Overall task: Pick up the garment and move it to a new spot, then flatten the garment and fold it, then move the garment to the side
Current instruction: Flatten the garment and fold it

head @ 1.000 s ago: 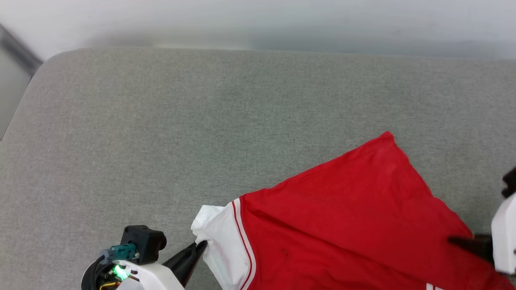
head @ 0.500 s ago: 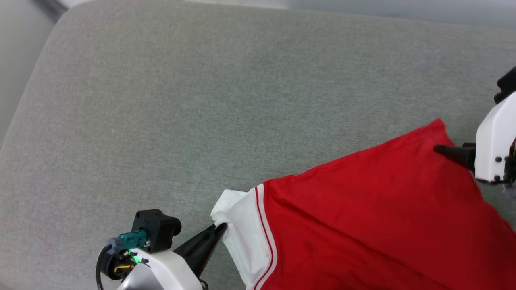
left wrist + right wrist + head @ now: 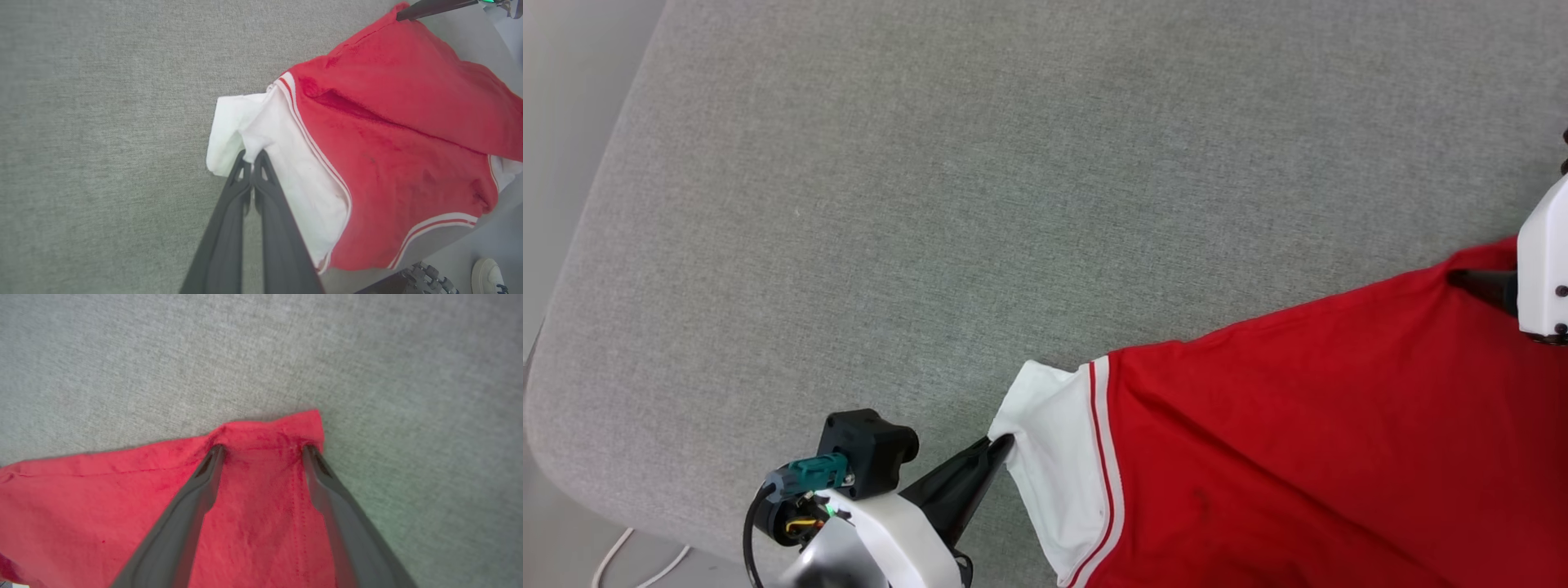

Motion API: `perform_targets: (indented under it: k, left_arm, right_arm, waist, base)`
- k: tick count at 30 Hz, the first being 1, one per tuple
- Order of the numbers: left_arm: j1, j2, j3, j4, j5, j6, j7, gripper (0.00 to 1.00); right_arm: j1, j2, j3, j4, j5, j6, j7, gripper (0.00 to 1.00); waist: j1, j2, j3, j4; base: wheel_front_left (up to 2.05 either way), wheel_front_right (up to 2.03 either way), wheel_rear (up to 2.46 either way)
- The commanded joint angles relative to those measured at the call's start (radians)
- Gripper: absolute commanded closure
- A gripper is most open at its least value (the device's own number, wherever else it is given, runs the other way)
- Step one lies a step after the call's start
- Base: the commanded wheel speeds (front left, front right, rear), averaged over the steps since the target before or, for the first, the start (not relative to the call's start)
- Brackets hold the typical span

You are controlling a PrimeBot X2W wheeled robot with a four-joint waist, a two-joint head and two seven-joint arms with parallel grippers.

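Observation:
The garment (image 3: 1298, 425) lies red side up on the grey cushion, with one white sleeve (image 3: 1054, 441) and its red-white trim toward the left. My left gripper (image 3: 1003, 443) is shut on that sleeve's edge; the left wrist view shows the pinch (image 3: 252, 154) and the garment (image 3: 388, 134) spreading right. My right gripper (image 3: 263, 448) is open, its two fingers set wide apart with their tips on the garment's (image 3: 253, 522) far red hem corner. One finger (image 3: 1470, 282) of it shows at the head view's right edge. The chest print is hidden.
The grey cushion (image 3: 931, 204) stretches wide beyond and left of the garment. Its rounded left edge (image 3: 572, 327) drops to a floor with a white cable (image 3: 637, 555). A white shoe (image 3: 486, 277) stands on the floor in the left wrist view.
The head camera has shifted, so the whole picture moved. My right gripper went from the garment's near right side up to its far hem corner. The left gripper stays shut on the sleeve.

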Motion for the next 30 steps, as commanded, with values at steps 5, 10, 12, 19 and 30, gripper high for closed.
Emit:
perform_targets:
  k: [5,10,12,19,30]
  left_arm:
    - [-0.024,-0.010,-0.006,0.013,0.000,-0.005,-0.011,1.00]
    - [-0.027,-0.005,-0.003,0.018,-0.001,-0.001,-0.011,1.00]
    - [-0.027,-0.001,0.000,0.016,0.002,0.001,-0.013,1.00]
    - [-0.030,0.018,0.029,0.001,0.005,0.016,-0.018,1.00]
    - [-0.064,0.023,0.108,-0.024,0.014,0.067,-0.055,1.00]
  right_arm:
    - [0.086,0.010,0.047,0.062,0.011,0.000,0.013,1.00]
    - [0.091,-0.001,0.047,0.071,0.020,0.000,-0.023,1.00]
    - [0.078,-0.002,0.048,0.071,0.027,0.000,-0.047,1.00]
    - [0.026,-0.025,0.065,0.047,0.079,0.000,-0.162,1.00]
    - [-0.010,-0.062,0.097,-0.040,0.180,0.000,-0.276,1.00]
  waist:
    - [-0.0001,-0.0001,0.013,0.022]
    - [-0.0001,-0.0001,-0.009,0.019]
    - [-0.0001,-0.0001,-0.026,0.012]
    - [-0.0001,-0.0001,-0.113,-0.036]
    - [-0.0001,-0.0001,-0.253,-0.150]
  base:
    - [0.00,0.00,0.00]
    - [0.00,0.00,0.00]
    - [0.00,0.00,0.00]
    - [0.00,0.00,0.00]
    - [0.00,0.00,0.00]
